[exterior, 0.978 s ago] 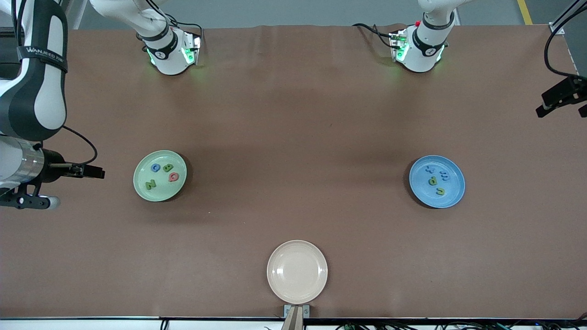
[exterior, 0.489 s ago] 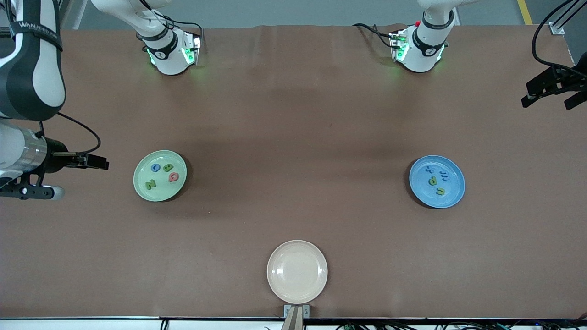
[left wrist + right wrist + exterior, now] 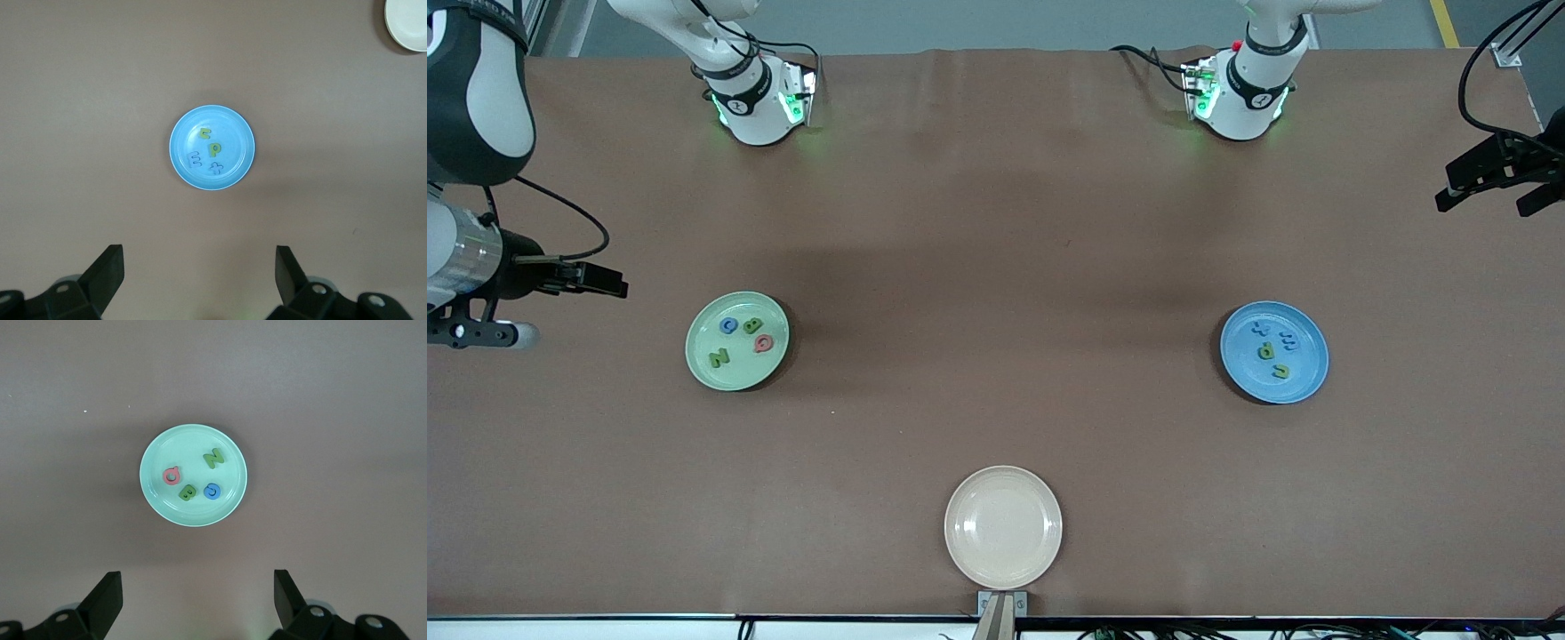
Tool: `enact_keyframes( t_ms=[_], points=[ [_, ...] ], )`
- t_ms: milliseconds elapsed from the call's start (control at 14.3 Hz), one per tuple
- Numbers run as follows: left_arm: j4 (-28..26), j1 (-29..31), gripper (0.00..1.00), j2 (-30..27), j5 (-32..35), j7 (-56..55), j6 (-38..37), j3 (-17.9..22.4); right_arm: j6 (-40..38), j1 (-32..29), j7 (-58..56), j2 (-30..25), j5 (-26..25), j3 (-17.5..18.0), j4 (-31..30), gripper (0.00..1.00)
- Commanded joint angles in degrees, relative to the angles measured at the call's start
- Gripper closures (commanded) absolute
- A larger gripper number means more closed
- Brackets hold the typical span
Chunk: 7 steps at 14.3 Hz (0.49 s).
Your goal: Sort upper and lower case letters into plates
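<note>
The pale green plate lies toward the right arm's end of the table. It holds several letters: a green N, a pink one, a green B and a blue C. The blue plate lies toward the left arm's end with several small letters, among them a green p and a blue E. My right gripper hangs open and empty high above the table beside the green plate. My left gripper hangs open and empty high beside the blue plate.
A cream-beige plate lies bare, nearer to the front camera than both plates, midway between them. The two arm bases stand along the table's edge farthest from the front camera. Brown tabletop spreads between the plates.
Both hands have drifted toward the robots' side at their ends of the table, the right one more. Jaws stay open. Plates and letters have not moved.
</note>
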Motion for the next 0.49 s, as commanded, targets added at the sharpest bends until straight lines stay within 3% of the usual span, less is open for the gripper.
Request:
enact_keyframes(
  t_ms=[0, 419],
  points=[
    [-0.3, -1.2, 0.00, 0.3, 0.9, 0.4, 2.0, 1.0, 0.8, -1.7, 0.4, -3.4, -1.0, 2.0, -3.7, 0.00],
    [0.2, -0.5, 0.00, 3.4, 0.6, -0.3, 9.1, 0.9, -0.9, -1.6, -0.1, -3.6, -1.0, 1.9, -0.4, 0.00]
  ],
)
